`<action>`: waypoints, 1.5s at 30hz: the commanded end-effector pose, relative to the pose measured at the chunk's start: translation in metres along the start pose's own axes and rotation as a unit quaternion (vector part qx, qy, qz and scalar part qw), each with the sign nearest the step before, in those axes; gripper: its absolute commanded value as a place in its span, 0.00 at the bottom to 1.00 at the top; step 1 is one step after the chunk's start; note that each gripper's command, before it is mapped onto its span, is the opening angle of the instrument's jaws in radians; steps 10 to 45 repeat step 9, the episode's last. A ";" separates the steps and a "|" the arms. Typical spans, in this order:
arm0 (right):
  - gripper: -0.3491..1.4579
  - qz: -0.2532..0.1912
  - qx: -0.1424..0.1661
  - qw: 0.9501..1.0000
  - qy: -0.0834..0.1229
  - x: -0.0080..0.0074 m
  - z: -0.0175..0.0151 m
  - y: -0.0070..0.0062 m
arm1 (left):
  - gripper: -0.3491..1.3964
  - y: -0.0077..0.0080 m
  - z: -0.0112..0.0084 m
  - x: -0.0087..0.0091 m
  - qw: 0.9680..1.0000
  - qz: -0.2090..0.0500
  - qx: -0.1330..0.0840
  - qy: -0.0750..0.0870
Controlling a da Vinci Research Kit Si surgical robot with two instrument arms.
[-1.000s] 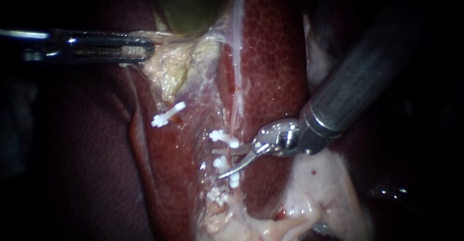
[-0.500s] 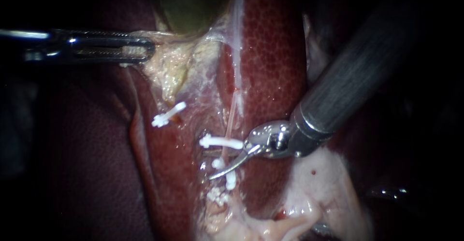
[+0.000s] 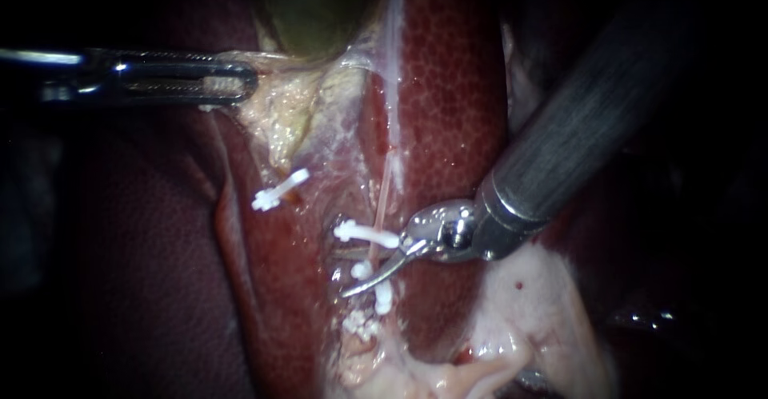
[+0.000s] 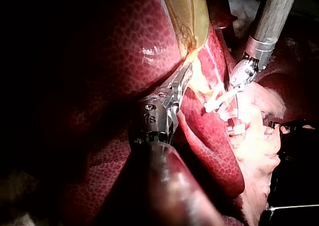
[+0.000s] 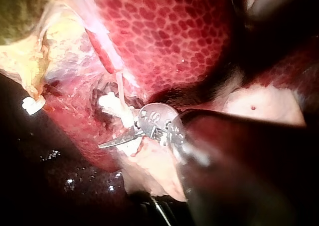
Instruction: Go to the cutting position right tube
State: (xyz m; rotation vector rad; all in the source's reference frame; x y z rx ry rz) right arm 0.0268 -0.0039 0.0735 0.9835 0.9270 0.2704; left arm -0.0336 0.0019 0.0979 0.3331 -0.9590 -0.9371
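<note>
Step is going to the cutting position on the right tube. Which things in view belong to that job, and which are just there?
In the job: right instrument, jaws open at the tube between its clips; left instrument, jaws shut on the gallbladder at its edge.
Just there: lone clip off to the side; liver; pale tissue.

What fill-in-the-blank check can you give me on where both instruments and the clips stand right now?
1. The jaws of the right instrument stand ____ at the thin pink tube.
2. The jaws of the left instrument are shut on pale tissue beside the ____.
3. One white clip lies apart from the clips on the tube, toward the ____ instrument.
Missing words: open; gallbladder; left.
</note>
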 end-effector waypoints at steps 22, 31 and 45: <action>0.63 -0.001 0.001 1.000 -0.001 -0.0002 0.0000 0.0000 | 0.00 0.0000 0.0000 0.0000 1.000 0.000 0.000 0.000; 0.63 -0.001 0.001 1.000 -0.001 -0.0002 0.0000 0.0000 | 0.00 0.0000 0.0000 0.0000 1.000 0.000 0.000 0.000; 0.63 -0.001 0.001 1.000 -0.001 -0.0002 0.0000 0.0000 | 0.00 0.0000 0.0000 0.0000 1.000 0.000 0.000 0.000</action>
